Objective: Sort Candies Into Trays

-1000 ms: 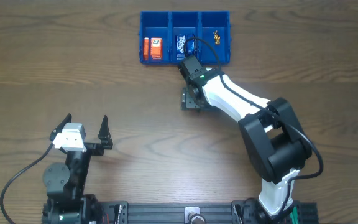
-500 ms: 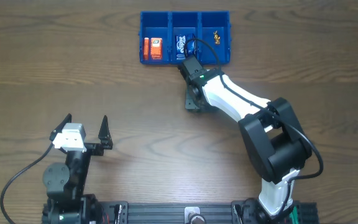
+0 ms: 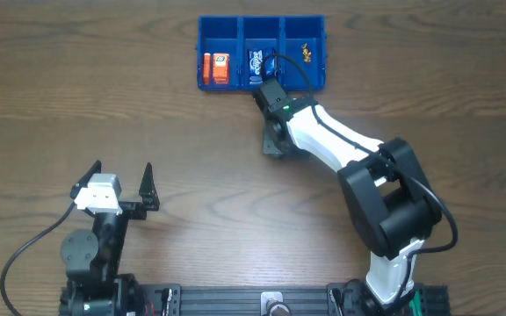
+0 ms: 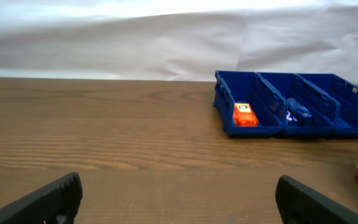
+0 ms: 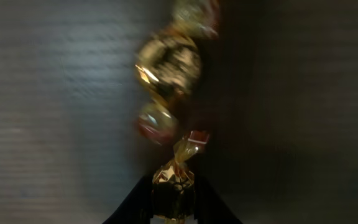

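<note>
The right gripper [image 5: 174, 198] pinches a gold candy [image 5: 179, 158] by its wrapped body, jaws nearly closed. It looks light, crinkly and slippery; the body between the jaws seems a sure hold.

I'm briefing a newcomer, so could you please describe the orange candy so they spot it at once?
Find the blue tray with three compartments at the far side of the wooden table. The orange candy lies in its left compartment; the middle one holds a blue candy and the right one gold candies.

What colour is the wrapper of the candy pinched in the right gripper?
Gold, shiny foil: the candy shows best in the right wrist view.
</note>
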`<state>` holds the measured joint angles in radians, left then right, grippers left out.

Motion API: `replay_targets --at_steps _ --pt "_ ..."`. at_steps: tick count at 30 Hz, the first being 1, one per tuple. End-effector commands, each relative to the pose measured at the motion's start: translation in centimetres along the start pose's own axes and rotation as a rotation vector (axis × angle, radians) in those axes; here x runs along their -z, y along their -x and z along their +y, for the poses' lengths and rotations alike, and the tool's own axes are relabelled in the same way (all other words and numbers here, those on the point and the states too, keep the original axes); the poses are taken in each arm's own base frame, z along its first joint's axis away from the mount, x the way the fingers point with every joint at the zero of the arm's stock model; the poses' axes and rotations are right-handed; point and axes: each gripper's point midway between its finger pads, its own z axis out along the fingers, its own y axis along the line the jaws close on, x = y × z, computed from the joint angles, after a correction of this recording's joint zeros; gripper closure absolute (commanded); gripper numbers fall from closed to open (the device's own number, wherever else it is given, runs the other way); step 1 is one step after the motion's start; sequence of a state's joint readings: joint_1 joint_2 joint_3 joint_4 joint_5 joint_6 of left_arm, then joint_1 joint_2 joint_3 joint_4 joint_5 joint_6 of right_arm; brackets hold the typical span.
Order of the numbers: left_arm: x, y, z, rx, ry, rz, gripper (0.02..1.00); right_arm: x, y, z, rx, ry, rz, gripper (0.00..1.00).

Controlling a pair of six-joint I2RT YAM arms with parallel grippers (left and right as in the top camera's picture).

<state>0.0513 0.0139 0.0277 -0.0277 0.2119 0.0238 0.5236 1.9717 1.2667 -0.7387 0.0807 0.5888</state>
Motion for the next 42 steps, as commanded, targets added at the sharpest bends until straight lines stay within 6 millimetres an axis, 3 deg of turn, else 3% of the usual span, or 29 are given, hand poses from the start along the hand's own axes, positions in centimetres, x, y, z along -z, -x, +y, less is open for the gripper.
replay_targets --at_steps 1,4,7,11,14,19,28,29,32,34,37,42 --pt "-0.1 -1.6 -0.3 0.001 -0.020 0.044 0.020 6.3 2.9 -2.2 -0.046 -0.024 -0.150 0.829" --pt "-0.1 -1.6 -0.3 0.001 -0.020 0.044 0.020 10.8 5.6 -3.1 -0.052 -0.036 -0.269 0.831" --pt "-0.1 -1.6 -0.3 0.001 -0.020 0.044 0.020 14.9 9.5 -3.5 -0.005 -0.041 -0.380 0.853" --pt "-0.1 -1.6 -0.3 0.001 -0.020 0.044 0.020 17.3 14.5 -4.5 -0.004 -0.067 -0.493 0.877" --pt "-0.1 -1.6 -0.3 0.001 -0.020 0.044 0.020 16.6 18.1 -4.7 0.017 -0.071 -0.566 0.877" --pt "-0.1 -1.6 -0.3 0.001 -0.020 0.044 0.020 12.2 20.7 -5.1 0.021 -0.084 -0.570 0.882" --pt "-0.1 -1.6 -0.3 0.001 -0.020 0.044 0.020 9.9 21.3 -4.7 0.038 -0.081 -0.556 0.862" --pt "-0.1 -1.6 -0.3 0.001 -0.020 0.044 0.020 9.7 21.2 -4.7 0.039 -0.080 -0.549 0.820" --pt "-0.1 -1.6 -0.3 0.001 -0.020 0.044 0.020 9.0 20.8 -4.6 0.046 -0.081 -0.523 0.360" --pt "-0.1 -1.6 -0.3 0.001 -0.020 0.044 0.020 8.9 20.6 -4.7 0.048 -0.083 -0.517 0.141" --pt "-0.1 -1.6 -0.3 0.001 -0.020 0.044 0.020 8.8 20.4 -4.8 0.050 -0.088 -0.505 0.001" --pt "-0.1 -1.6 -0.3 0.001 -0.020 0.044 0.020 8.7 19.3 -5.1 0.052 -0.094 -0.453 0.001"
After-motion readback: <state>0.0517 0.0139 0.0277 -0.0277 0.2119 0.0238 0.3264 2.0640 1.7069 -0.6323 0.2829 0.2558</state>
